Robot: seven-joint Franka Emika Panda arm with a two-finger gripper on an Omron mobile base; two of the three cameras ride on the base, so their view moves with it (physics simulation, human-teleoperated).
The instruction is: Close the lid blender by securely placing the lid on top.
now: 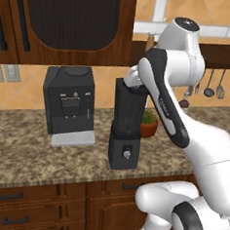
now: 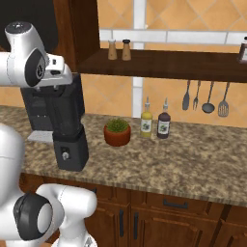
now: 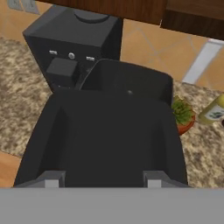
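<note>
The blender (image 1: 126, 122) stands on the granite counter (image 1: 26, 154), a dark smoky jar on a black base with a round knob (image 1: 127, 153). It also appears at the left of the right base view as the blender (image 2: 70, 142). My gripper (image 3: 101, 179) hangs right above the jar's top, shut on the lid (image 3: 105, 140), a black squarish cap that lies between the fingers (image 3: 51, 178). Just beyond the lid, the jar's open rim (image 3: 131, 76) is visible. The lid hides whether it touches the jar.
A wider black coffee machine (image 1: 69, 103) stands left of the blender. A potted plant (image 2: 117, 131) and two bottles (image 2: 146, 120) sit to its right. A wooden shelf (image 2: 159, 60) with shakers and hanging utensils (image 2: 207, 99) runs above the counter.
</note>
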